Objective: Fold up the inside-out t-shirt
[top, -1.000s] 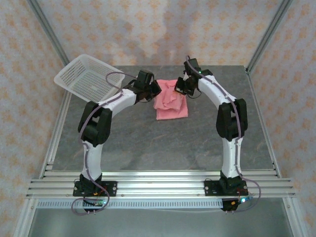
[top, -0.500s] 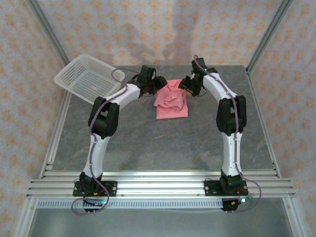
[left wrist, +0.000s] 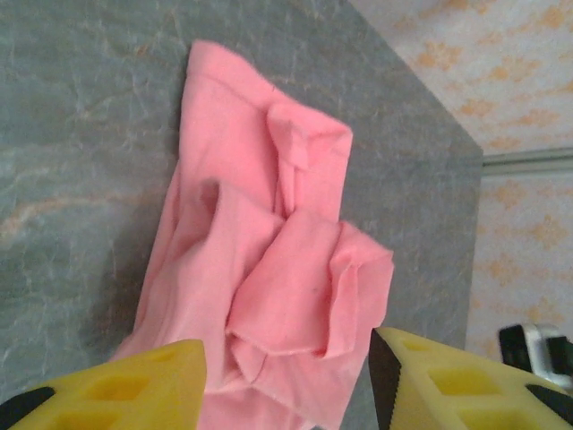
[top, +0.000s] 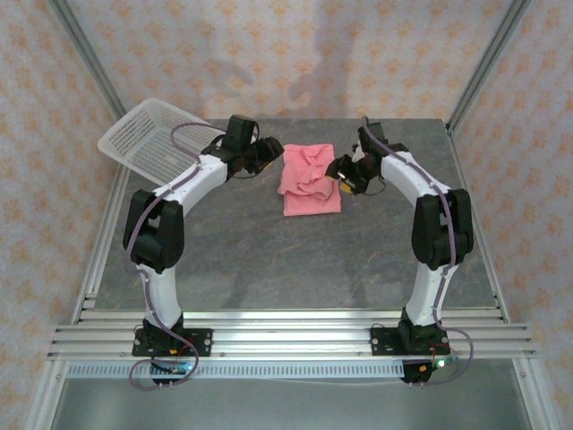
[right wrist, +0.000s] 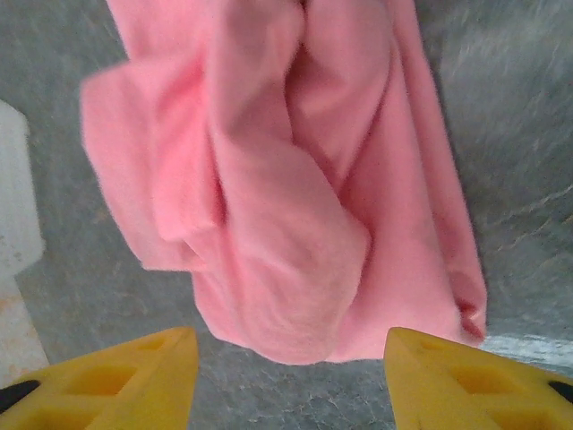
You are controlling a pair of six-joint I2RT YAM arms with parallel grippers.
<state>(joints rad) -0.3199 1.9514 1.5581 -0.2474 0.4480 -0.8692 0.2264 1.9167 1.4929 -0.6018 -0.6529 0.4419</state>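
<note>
Left gripper [left wrist: 285,340]: jaws wide apart and empty. The two yellow fingers [left wrist: 116,385] frame the cloth without touching it.

Right gripper [right wrist: 288,333]: jaws also spread wide, nothing held. The yellow fingertips [right wrist: 448,367] stand on either side of the pink bundle's end, clear of it.

Inside-out t-shirt [top: 309,184]: lies on the grey table [top: 269,260], well to the right of the white mesh basket [top: 148,134] and apart from it.
- It forms a narrow, roughly rectangular bundle in the top view.
- Its long axis runs from the table's far side toward the arm bases, slightly slanted.
- The end toward the arm bases lies flat and square.
- The far half is rumpled, with loose flaps heaped over each other.
- I cannot tell from the folds which end is the neck and which the hem.

Left wrist view: the t-shirt [left wrist: 269,269] runs lengthwise away from the fingers, the piled folds nearest them and a flatter strip beyond.

Right wrist view: the t-shirt [right wrist: 295,179] also runs lengthwise away from the fingers, with a thick rolled fold down its middle.

Top view, placing from the basket:
- The left gripper [top: 264,154] sits between the basket and the shirt, just beside the shirt's basket-side edge.
- The right gripper [top: 343,173] sits just beside the shirt's edge that faces away from the basket.
- The basket rests tilted at the table's far left corner, partly overhanging it
</note>
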